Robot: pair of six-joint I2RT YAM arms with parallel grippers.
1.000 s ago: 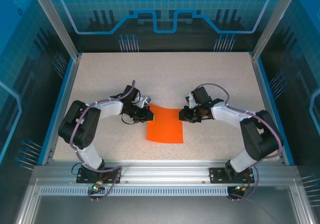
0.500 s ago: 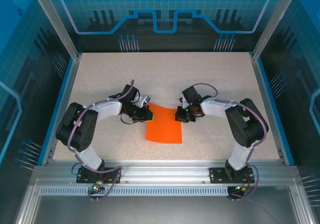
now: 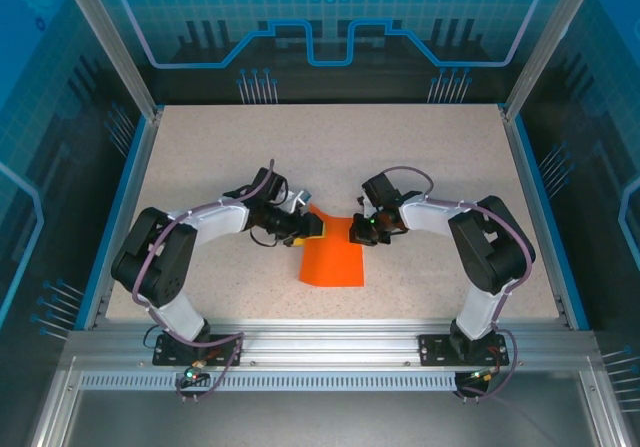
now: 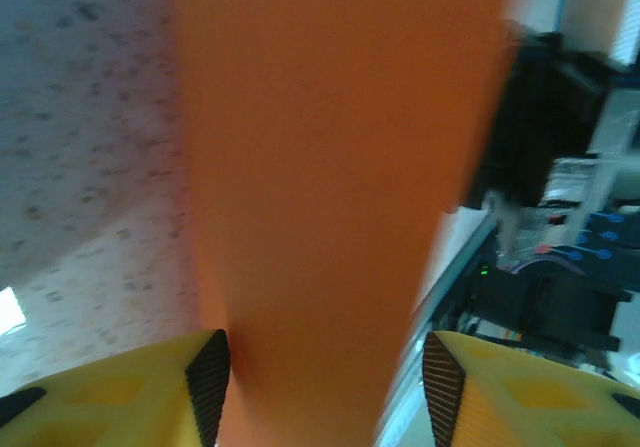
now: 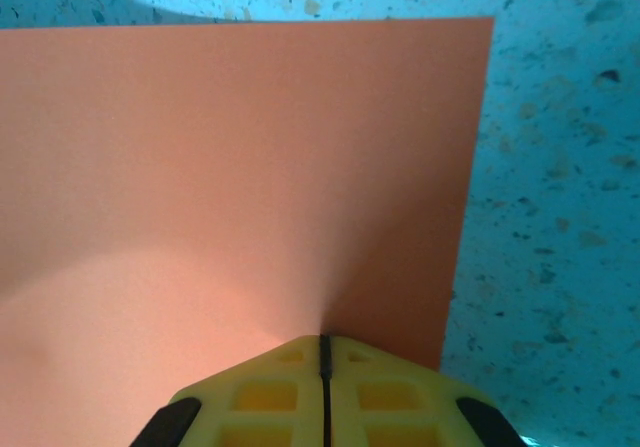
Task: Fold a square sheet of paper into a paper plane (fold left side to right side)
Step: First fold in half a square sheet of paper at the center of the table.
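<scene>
Top external view: the square sheet of paper lies around the middle of the speckled bench, between the two arms. The left gripper is at the sheet's far left corner and the right gripper is at its far right corner, so the two sit pretty near each other. Left wrist cam is blurry, but the left jaws are clearly apart, with a strip of orange paper running up between the yellow fingers. It looks to brush one pad and stay clear of the other, so it isn't clamped. Right wrist cam shows the right jaws fully closed, just a thin seam between them, tip resting on the sheet close to one side edge. Can't tell if any paper is actually pinched in there.
</scene>
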